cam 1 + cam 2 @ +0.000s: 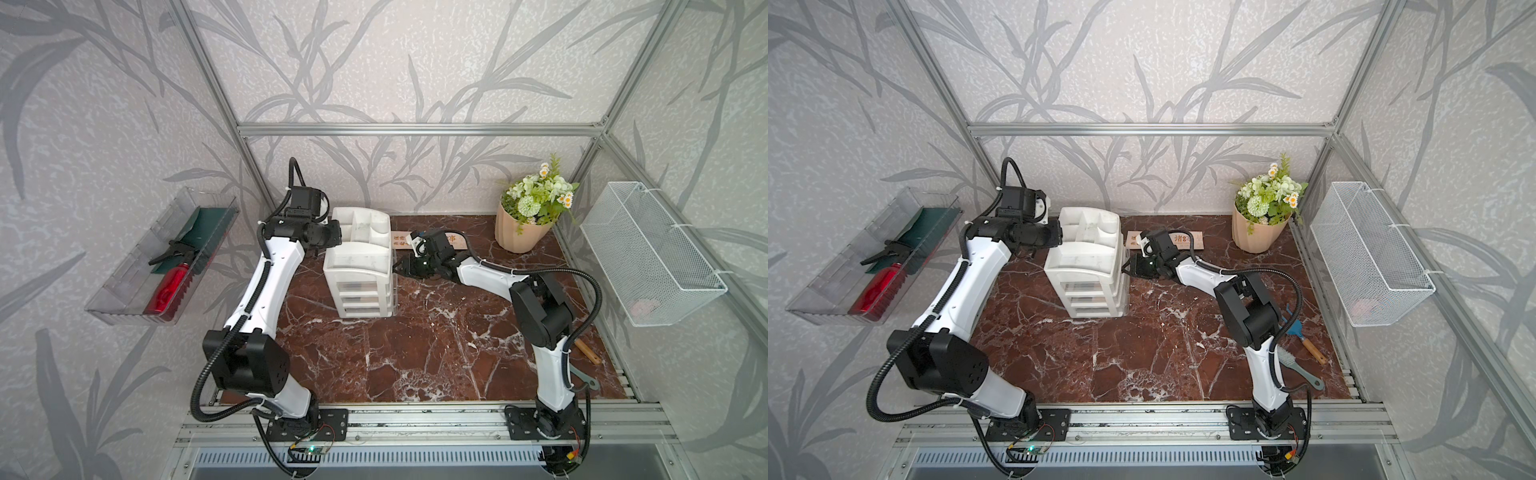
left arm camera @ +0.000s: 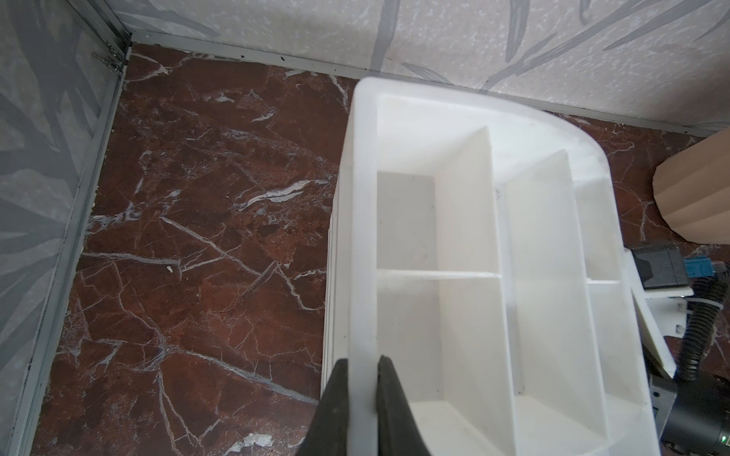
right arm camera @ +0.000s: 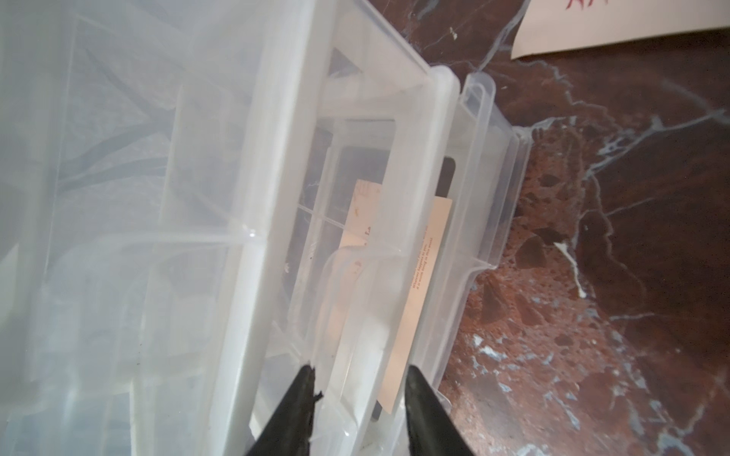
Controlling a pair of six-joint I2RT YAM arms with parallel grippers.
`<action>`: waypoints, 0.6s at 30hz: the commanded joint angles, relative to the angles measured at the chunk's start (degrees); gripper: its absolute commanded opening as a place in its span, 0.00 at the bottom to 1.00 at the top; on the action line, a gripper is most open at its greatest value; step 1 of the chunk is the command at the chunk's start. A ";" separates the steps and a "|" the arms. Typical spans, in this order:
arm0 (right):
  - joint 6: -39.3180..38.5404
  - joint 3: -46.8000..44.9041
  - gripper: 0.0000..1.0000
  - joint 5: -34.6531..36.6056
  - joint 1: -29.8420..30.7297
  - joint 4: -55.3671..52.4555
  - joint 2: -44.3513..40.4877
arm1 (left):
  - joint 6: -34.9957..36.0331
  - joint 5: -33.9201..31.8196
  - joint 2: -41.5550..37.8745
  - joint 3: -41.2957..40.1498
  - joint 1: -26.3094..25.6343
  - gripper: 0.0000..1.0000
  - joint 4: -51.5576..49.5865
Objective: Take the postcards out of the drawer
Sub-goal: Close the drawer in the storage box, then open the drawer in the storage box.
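Observation:
A white drawer organizer (image 1: 359,266) stands at the back of the marble table (image 1: 415,353). My left gripper (image 2: 363,363) is shut on the organizer's top rim (image 2: 361,237), one finger on each side of the wall. My right gripper (image 3: 361,373) is open at the organizer's right front corner, its fingers straddling the translucent drawer front (image 3: 399,221). A peach postcard (image 3: 418,284) shows through that drawer's walls. More postcards (image 1: 1177,240) lie flat on the table behind my right wrist, partly hidden by it; a corner of one (image 3: 616,27) appears in the right wrist view.
A peach flower pot (image 1: 521,235) stands at the back right. A white wire basket (image 1: 652,253) hangs on the right wall, and a clear bin (image 1: 162,257) with a red bottle on the left wall. A brush (image 1: 1304,336) lies by the right arm's base.

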 commanded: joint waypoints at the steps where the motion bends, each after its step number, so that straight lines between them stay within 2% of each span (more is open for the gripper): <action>1: -3.87 1.41 0.36 2.53 1.42 -3.34 -1.46 | -0.51 0.48 -1.18 -0.74 -0.94 0.13 0.36; 18: -5.95 5.45 0.28 8.17 1.58 -9.63 1.55 | -0.43 1.34 -2.72 -3.25 -0.95 0.13 1.74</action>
